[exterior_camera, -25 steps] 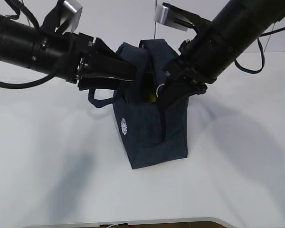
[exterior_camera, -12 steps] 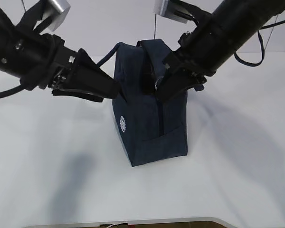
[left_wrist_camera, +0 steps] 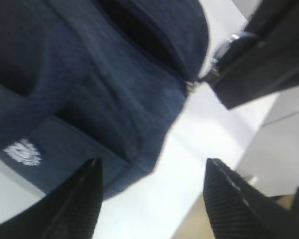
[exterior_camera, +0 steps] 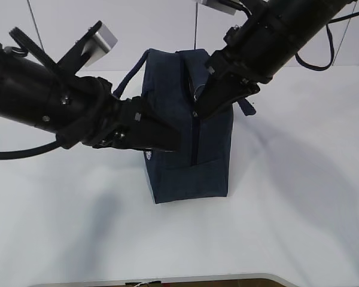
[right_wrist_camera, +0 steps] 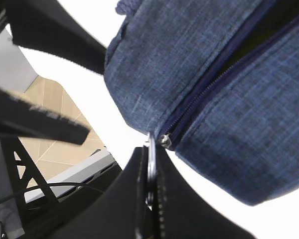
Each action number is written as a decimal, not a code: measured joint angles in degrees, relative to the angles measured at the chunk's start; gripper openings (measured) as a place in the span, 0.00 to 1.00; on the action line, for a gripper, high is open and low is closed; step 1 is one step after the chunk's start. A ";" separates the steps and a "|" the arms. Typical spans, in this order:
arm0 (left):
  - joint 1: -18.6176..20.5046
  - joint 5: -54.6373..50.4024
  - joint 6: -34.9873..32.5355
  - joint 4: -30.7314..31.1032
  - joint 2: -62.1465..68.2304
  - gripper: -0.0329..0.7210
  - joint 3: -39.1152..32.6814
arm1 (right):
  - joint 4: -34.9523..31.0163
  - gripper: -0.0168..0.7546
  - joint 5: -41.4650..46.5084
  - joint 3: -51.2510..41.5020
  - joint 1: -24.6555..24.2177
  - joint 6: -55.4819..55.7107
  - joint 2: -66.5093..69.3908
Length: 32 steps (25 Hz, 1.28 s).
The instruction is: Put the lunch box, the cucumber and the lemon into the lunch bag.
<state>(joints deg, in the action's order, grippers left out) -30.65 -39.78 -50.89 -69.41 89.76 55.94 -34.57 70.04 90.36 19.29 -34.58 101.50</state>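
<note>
The navy lunch bag (exterior_camera: 191, 155) stands upright mid-table. It also shows in the left wrist view (left_wrist_camera: 89, 74) and the right wrist view (right_wrist_camera: 214, 74). My right gripper (exterior_camera: 198, 111) is shut on the metal ring pull (right_wrist_camera: 150, 167) at the end of the bag's zipper (right_wrist_camera: 199, 99), which is still open. My left gripper (exterior_camera: 167, 140) is open and empty, low against the bag's left front side; its fingers (left_wrist_camera: 79, 199) frame the bag's lower corner. The bag's white logo (left_wrist_camera: 22, 152) shows there. The lunch box, cucumber and lemon are hidden.
The white table (exterior_camera: 287, 209) spreads around the bag. Its front edge (exterior_camera: 167, 278) is near the bottom of the exterior view. One loop handle (exterior_camera: 131, 81) sticks up behind my left arm. Both arms crowd the bag's top.
My right gripper still holds the ring pull at the zipper's end; the opening is narrower and the yellow lemon inside no longer shows. My left gripper left the bag's top and dropped to its side. The bag stands straighter.
</note>
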 joint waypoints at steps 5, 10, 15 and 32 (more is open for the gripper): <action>-0.90 6.71 -0.23 0.45 0.00 0.66 -0.11 | 0.00 0.03 0.00 -0.01 0.00 0.00 0.00; -0.90 9.80 -0.32 1.32 0.13 0.66 -0.11 | 0.00 0.03 0.10 -0.01 0.00 0.00 0.00; -0.90 9.58 -3.64 -4.00 2.90 0.66 -0.11 | 0.00 0.03 0.10 -0.01 0.00 0.00 0.00; -0.90 7.66 -9.94 -8.33 3.86 0.03 -0.11 | 0.00 0.03 0.19 -0.01 0.00 0.00 0.13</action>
<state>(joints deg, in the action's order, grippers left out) -31.55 -32.12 -60.83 -77.74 93.62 55.83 -34.57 70.23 90.36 19.29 -34.58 101.63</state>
